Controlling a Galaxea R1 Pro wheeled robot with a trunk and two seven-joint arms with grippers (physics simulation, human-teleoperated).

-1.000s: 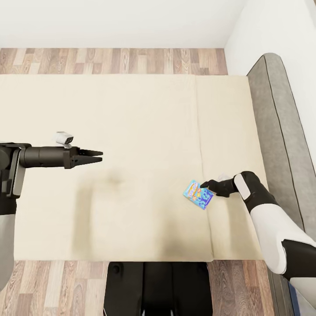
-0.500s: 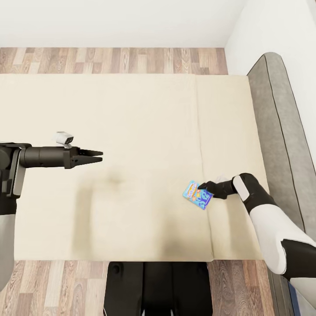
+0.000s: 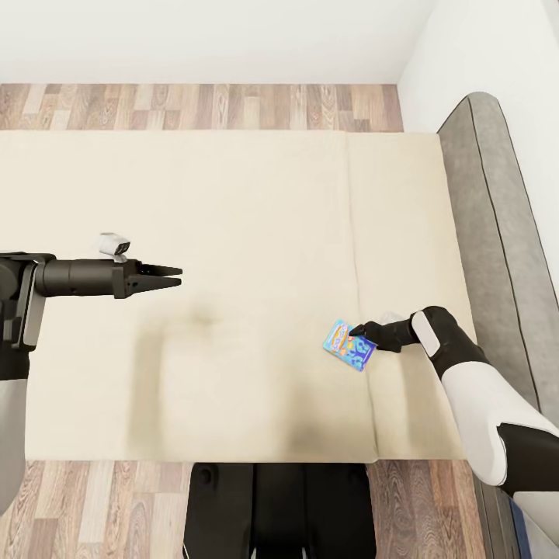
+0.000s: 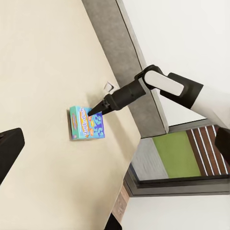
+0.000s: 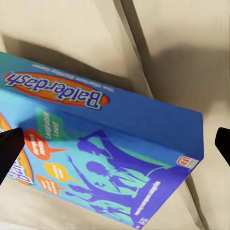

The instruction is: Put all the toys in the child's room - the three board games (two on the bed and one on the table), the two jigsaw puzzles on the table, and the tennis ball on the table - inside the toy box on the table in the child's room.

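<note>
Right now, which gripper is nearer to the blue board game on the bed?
Right. The right gripper sits at the blue board game, fingers straddling its edge in the right wrist view. The left gripper hangs over bare mattress far across the bed.

I see the bed [image 3: 233, 233] as a plain beige mattress, split by a seam, with soft grey shadows on it. Lying on the bed is the board game [image 3: 350, 345]: a bright blue box with a red-orange oval reading "Balderdash" in white-outlined dark blue, turquoise and purple silhouettes, a green patch and orange speech bubbles. Along the bed's edge runs the headboard [image 3: 497, 233], mid grey with a darker piping line. Beyond the bed the floor [image 3: 194, 107] is mixed brown and grey wood planks, and the walls [image 3: 217, 39] are white. My right gripper [image 3: 359, 330] is black on a white arm; my left gripper [image 3: 172, 276] is dark grey.
</note>
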